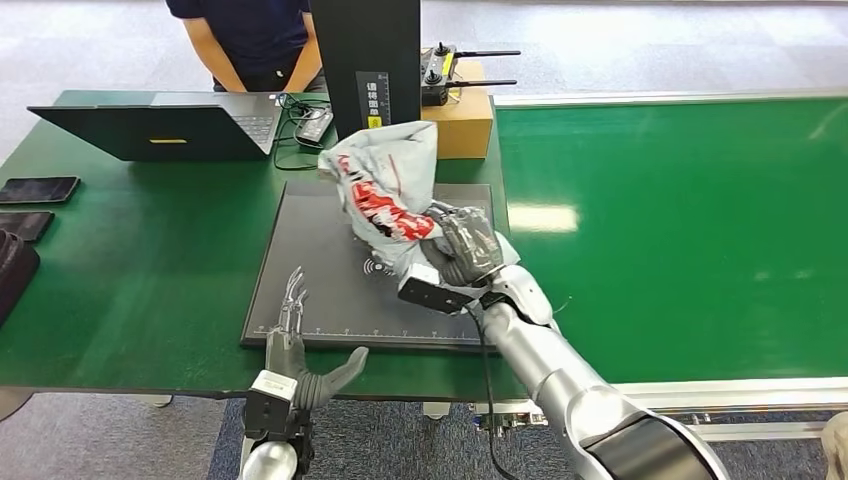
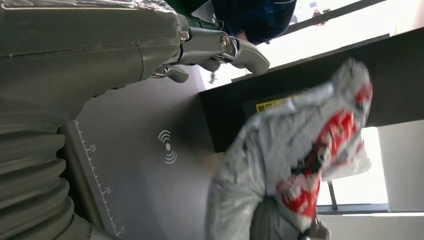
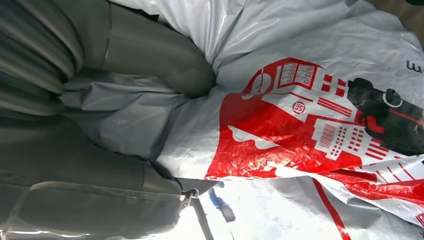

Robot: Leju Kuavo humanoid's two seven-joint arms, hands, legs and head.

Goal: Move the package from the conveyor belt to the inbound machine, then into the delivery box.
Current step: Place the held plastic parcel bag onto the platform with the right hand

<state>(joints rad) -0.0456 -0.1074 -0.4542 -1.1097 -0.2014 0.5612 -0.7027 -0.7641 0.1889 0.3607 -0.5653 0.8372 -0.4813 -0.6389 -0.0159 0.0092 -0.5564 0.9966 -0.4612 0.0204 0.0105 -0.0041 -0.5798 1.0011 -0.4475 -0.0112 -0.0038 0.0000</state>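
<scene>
The package (image 1: 385, 185) is a crumpled grey plastic mailer bag with red print. My right hand (image 1: 462, 248) grips its lower end and holds it over the dark grey scanning pad (image 1: 310, 270) of the inbound machine, under the black upright column (image 1: 366, 60). The right wrist view shows the thumb (image 3: 165, 62) pressed into the bag (image 3: 310, 115). The left wrist view sees the bag (image 2: 295, 160) above the pad (image 2: 145, 165). My left hand (image 1: 298, 350) hovers at the pad's near edge, fingers spread, holding nothing.
The green conveyor belt (image 1: 680, 220) runs along the right. A laptop (image 1: 160, 125), phones (image 1: 38, 188) and a cardboard box (image 1: 460, 120) with controllers sit on the green table. A person (image 1: 255, 40) sits behind the table.
</scene>
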